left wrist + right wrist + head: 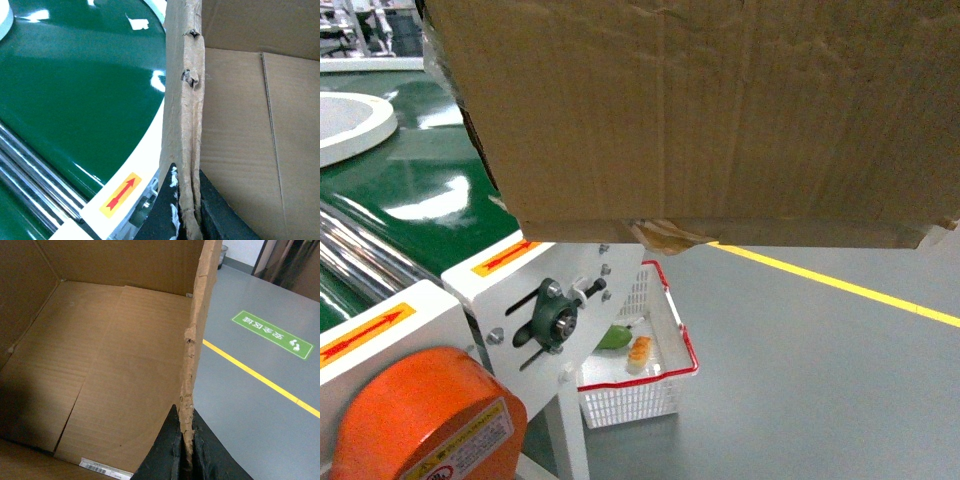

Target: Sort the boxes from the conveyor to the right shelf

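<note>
Grey floor (820, 380) lies below the box (720, 110); each gripper, left (187, 210) and right (186, 452), pinches a torn wall, which could rip.

box (720, 110): creased matt cardboard | conveyor (75, 85): glossy green belt

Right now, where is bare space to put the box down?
The green belt left of the cardboard box is bare up to the steel rollers. The grey floor right of the white basket is open. Both hands pinch box walls.
</note>
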